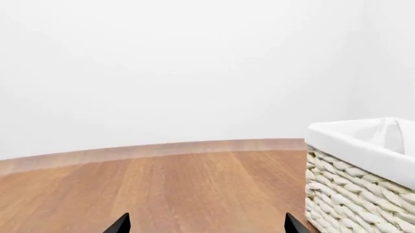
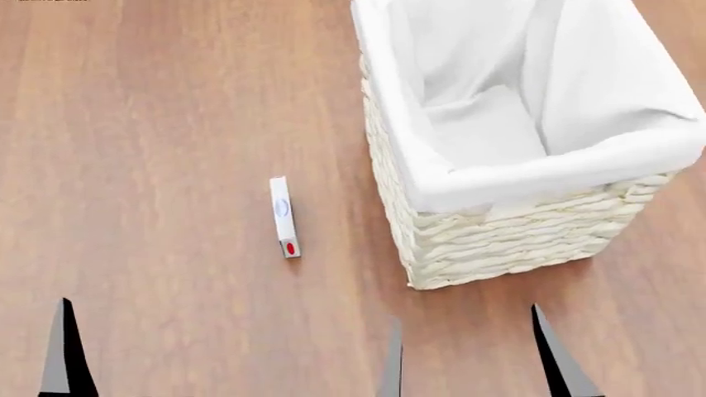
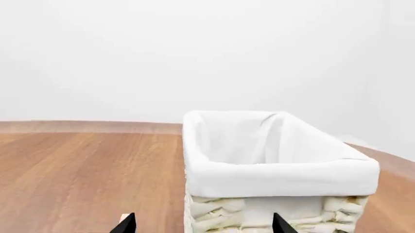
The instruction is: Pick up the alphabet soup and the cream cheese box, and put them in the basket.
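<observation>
Head view shows the cream cheese box [image 2: 283, 217] on edge on the floor [image 2: 165, 124], just left of the basket [image 2: 518, 240]; both grippers' fingers [image 2: 66, 347] spread empty, ready to approach. Soup unseen.

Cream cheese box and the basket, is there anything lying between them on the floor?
Nothing: in the head view only bare wood separates the cream cheese box from the basket.

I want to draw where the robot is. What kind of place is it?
Probably a pretend room inside a computer, not a real home. There's only a smooth wooden surface, plain white walls, a wicker basket with a white cloth liner, and a little white cream cheese box lying beside it.
</observation>
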You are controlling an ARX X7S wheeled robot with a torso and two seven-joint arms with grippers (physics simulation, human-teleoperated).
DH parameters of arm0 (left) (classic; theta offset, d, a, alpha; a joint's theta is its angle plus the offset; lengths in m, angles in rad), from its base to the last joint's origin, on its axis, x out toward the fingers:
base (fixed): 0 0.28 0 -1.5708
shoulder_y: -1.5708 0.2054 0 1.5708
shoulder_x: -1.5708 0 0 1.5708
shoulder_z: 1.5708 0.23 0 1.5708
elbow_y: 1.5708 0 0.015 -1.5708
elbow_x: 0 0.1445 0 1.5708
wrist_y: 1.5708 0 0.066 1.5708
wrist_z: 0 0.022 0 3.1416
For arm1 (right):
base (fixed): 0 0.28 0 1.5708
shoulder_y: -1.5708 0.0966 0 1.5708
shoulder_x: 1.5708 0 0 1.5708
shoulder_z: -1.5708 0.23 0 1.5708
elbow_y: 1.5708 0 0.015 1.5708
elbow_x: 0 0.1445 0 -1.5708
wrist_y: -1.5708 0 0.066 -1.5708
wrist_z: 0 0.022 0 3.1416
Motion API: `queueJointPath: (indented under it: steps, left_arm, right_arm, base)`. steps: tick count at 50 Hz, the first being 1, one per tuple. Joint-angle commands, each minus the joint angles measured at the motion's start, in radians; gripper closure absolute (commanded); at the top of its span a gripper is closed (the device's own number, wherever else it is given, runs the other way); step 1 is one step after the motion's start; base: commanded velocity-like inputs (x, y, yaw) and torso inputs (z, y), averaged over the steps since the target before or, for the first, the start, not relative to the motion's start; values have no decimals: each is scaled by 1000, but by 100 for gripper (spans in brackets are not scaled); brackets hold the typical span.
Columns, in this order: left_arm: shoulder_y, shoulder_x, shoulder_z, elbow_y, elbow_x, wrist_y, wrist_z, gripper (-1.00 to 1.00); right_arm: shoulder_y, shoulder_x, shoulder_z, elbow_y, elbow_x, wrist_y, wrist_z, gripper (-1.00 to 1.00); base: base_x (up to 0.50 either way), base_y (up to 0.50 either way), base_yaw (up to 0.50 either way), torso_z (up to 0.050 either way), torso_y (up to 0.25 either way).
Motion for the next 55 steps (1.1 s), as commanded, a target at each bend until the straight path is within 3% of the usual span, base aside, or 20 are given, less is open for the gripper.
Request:
queueJointPath:
  steps: [1, 55]
  left_arm:
    - [3, -2, 1, 1, -3, 4, -4, -100]
    - [2, -14, 12, -2, -13, 10, -17, -100]
  right_arm:
    - [0, 4, -3, -1, 3, -4, 1, -100]
    - [-12, 14, -3, -10, 37, -15, 15, -100]
  base:
    - [0, 0, -246, 0, 0]
    - [0, 0, -221, 0, 0]
